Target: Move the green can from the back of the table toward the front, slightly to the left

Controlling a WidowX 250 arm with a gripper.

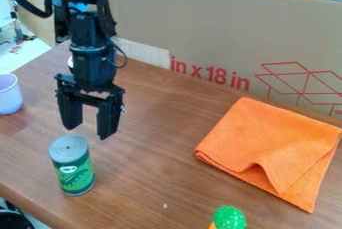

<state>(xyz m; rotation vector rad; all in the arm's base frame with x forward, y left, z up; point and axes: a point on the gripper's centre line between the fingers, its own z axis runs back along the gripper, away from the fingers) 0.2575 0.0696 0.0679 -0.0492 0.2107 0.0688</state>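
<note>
"Green label, grey top: which container is that, and where does it stand?"

"That is the can [73, 168]. Taking the view's centre as the dial and its top edge as 12, the can stands upright on the wooden bench [153, 173], between 7 and 8 o'clock. The flat top covers its contents."

"Identify the second container."

"A pale lavender cup [9, 95], upright at 9 o'clock and cut by the view's edge. Its contents cannot be determined."

"Specify the pose of the arm [92, 48]."

"The black arm enters at 11 o'clock and hangs nearly vertical. Its gripper [88, 130] points downward at 9 o'clock, near the can; from the can, it lies toward 1 o'clock."

"State of the jaws?"

"Released. The two sides stand well apart, with bench surface visible between them. They grasp nothing."

"List the remaining items."

"An orange cloth [267, 138], folded, lies flat at 4 o'clock, with one corner flap turned over toward 5. A green, bumpy-topped object [230, 218] with an orange part beneath sits between 5 and 6 o'clock, cut by the lower edge. A cardboard panel [200, 28] with red markings stands behind the bench, from 12 to 3 o'clock."
</note>
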